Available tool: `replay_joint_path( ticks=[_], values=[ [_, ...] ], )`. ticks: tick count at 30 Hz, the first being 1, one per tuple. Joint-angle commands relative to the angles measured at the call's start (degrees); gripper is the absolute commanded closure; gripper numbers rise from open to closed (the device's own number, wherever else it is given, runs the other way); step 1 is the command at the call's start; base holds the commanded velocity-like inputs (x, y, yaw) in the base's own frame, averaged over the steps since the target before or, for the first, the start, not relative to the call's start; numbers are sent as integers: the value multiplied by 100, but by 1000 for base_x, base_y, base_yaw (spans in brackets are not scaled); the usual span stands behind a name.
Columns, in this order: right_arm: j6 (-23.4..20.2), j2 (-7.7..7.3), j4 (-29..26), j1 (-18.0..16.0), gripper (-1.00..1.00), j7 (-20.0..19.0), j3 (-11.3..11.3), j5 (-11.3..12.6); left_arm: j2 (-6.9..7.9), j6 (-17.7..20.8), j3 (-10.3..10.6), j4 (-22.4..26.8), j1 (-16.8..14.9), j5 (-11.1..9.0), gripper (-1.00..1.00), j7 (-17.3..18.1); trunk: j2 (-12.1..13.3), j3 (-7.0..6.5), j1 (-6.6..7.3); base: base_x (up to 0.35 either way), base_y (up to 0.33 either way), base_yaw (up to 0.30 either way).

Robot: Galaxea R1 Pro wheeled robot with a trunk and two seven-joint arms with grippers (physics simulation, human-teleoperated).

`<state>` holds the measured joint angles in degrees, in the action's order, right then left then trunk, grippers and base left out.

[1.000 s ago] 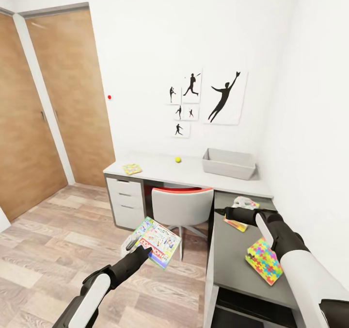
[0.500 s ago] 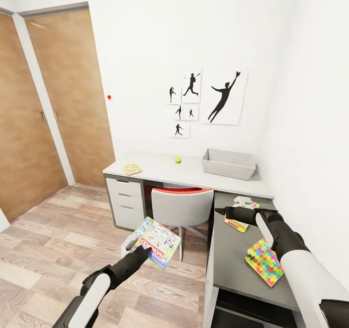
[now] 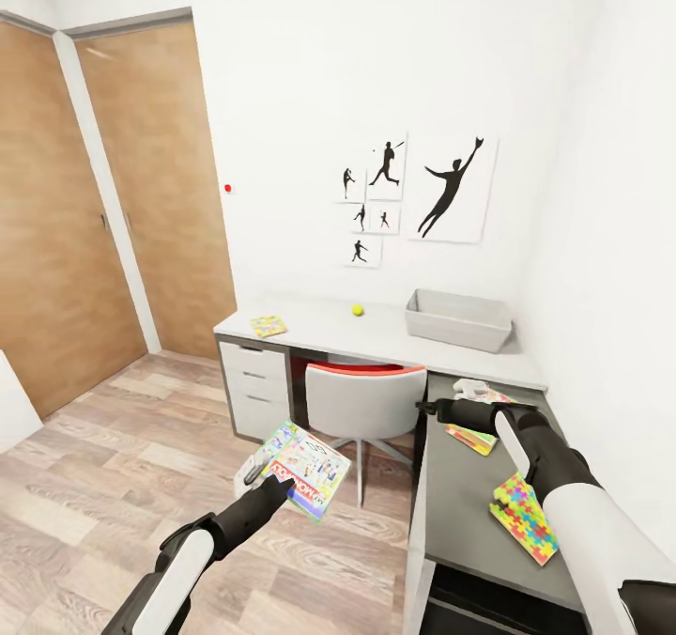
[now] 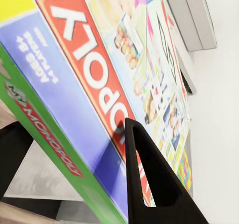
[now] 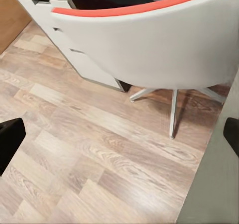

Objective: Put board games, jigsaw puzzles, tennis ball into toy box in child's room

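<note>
two dark fingers (image 5: 10, 139) stand wide apart at the frame's edges. between and beyond them lies wood floor (image 5: 109, 154), a white chair (image 5: 164, 50) with red top edge, and white drawers (image 5: 74, 50).

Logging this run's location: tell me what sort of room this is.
Most likely a child's bedroom or study corner. An L-shaped desk with a chair holds jigsaw puzzles, a tennis ball and a grey toy box; sports silhouette posters hang above, and the left gripper holds a Monopoly box.
</note>
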<state>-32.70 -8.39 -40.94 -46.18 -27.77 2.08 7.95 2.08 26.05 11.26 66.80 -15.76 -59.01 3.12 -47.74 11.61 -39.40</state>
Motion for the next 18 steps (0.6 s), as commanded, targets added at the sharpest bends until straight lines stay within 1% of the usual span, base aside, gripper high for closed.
replay_joint_path(
  ticks=[1, 5, 10, 13, 18],
  values=[
    [-50, -1, -8, -1, -100, 0, 12, 49, 3, 15, 4, 0, -6, -22, 100, 4, -6, 8, -1, 0, 0, 254],
    [-51, -7, -9, 0, -100, 0, 16, 49, 3, 15, 4, 0, -6, -26, 100, 6, -6, 8, -1, 0, 0, 232],
    [-52, -17, -28, 1, -100, 0, 16, 49, 3, 15, 6, 0, -6, -26, 100, 11, -6, 8, -1, 41, 0, 109],
    [-52, -20, -63, 15, -100, 0, 14, 49, 3, 15, 6, 0, -6, -29, 100, 12, -6, 8, -1, 195, 0, 43],
    [-52, -21, -138, 40, -100, 0, 15, 49, 3, 15, 7, 0, -6, -25, 100, 13, -6, 8, -1, 267, 0, 22]
  ],
)
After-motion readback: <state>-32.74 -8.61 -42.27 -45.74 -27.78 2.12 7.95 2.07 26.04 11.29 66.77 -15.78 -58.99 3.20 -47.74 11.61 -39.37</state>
